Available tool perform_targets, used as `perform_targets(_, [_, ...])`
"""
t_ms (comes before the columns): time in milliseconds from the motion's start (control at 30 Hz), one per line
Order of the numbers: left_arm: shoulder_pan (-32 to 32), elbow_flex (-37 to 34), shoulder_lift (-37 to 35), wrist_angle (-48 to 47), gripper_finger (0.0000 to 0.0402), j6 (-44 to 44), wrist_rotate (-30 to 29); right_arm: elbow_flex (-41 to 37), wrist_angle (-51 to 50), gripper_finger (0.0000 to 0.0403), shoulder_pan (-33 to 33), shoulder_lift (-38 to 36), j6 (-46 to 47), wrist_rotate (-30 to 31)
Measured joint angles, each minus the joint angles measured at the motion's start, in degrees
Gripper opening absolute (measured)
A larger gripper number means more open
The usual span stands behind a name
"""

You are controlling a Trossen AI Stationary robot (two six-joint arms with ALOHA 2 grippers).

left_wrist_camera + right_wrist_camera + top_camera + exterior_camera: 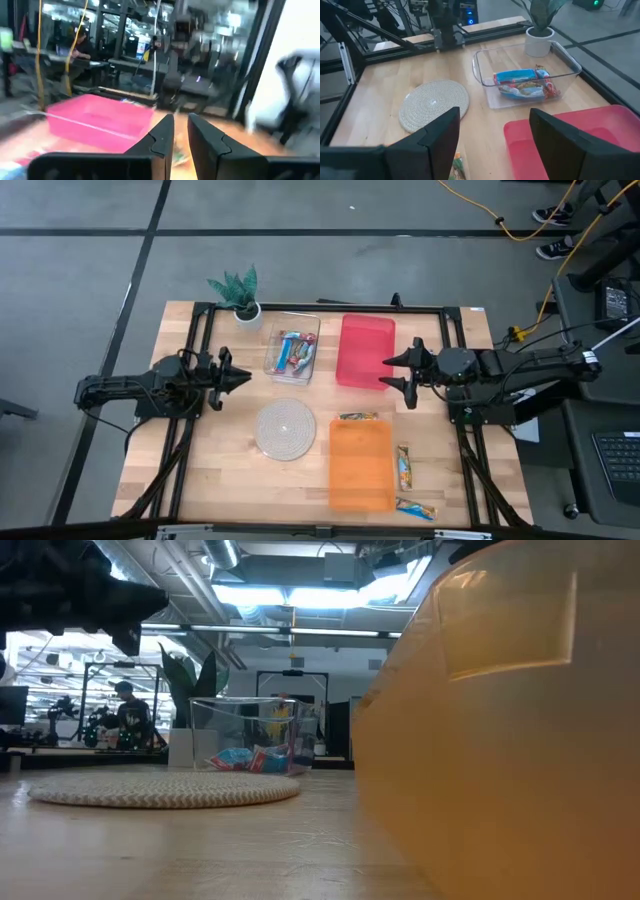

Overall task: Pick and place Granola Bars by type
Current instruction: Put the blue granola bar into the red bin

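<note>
Several granola bars point(291, 352) in blue and red wrappers lie in a clear bin point(272, 340) at the table's far middle; the right wrist view shows these bars point(525, 82) too. One bar point(358, 417) rests on the table against the orange bin's far edge. Two more, one point(404, 465) and another point(415, 508), lie right of that bin. My left gripper point(240, 378) hovers left of the clear bin, shut and empty, pointing right. My right gripper point(392, 373) is open and empty above the red bin's right edge, pointing left.
A red bin point(366, 350) stands right of the clear bin, and an orange bin point(360, 480) sits near the front edge. A round woven mat point(285, 428) lies at the middle. A potted plant point(240, 295) stands at the far left corner. A black frame point(450, 310) borders the table.
</note>
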Motion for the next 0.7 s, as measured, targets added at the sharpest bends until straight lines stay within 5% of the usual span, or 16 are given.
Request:
perform_targets(200, [0.0,0.0,0.16,-6.69,0.005,15.2,0.61,0.0,0.16,0.0241,0.0,0.11,-0.56,0.0])
perform_targets(700, [0.0,0.0,0.1,-6.47,0.0048,15.98,0.67,0.0,-2.84,0.0241,-0.15,0.11,3.95,1.8])
